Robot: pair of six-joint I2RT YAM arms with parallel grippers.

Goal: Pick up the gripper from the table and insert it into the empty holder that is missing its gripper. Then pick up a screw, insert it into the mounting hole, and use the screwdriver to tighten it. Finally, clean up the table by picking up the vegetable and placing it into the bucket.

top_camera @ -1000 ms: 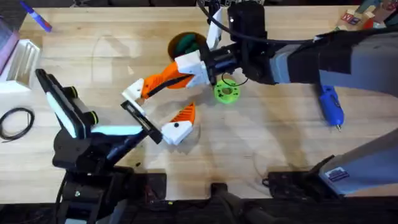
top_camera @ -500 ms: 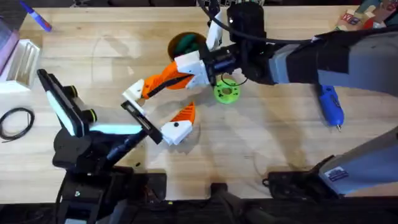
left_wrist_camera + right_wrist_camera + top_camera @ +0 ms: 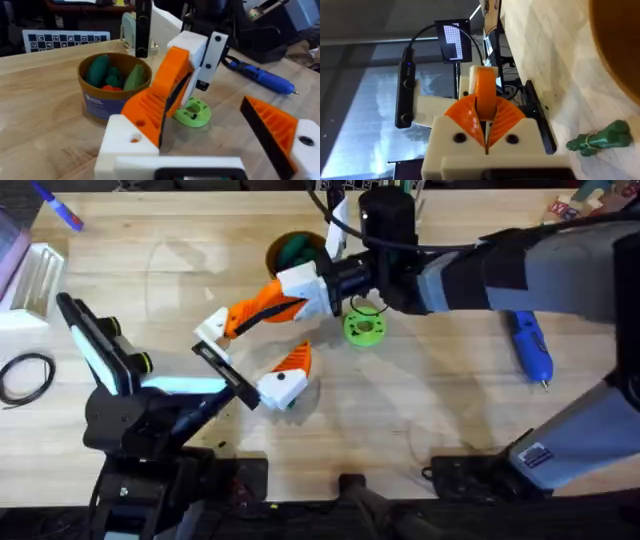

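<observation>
the pale wooden bench (image 3: 450, 410) carries everything, with dark clutter along its near edge. your right arm reaches in from the right edge to mid-bench, and the right claw (image 3: 240, 317) has its orange ribbed pads closed on the orange gripper tip (image 3: 484, 92), pointing it at the left arm's bare finger. that reads as the insertion step, with one arm offering the part and the other offering the socket.

the left claw (image 3: 246, 358) is spread wide near the middle. i judge this keeps its tipped finger out of the way while the holder (image 3: 210, 332), the white block with no orange tip, meets the part. in the left wrist view the orange lies against the holder's top, but you cannot tell whether it is seated.

the bucket (image 3: 100, 102) stands toward the far edge, just behind the right claw. the blue screwdriver (image 3: 530, 350) lies toward the right edge, well apart, waiting for the screw step. the green disc (image 3: 363, 328) sits mid-bench under the right wrist. the vegetable (image 3: 600, 140) lies loose on the wood, not yet in the bucket.

against a second ago, the right arm has edged slightly toward the far edge and to the left. the holder and pads have barely shifted, and the loose items lie where they were.
</observation>
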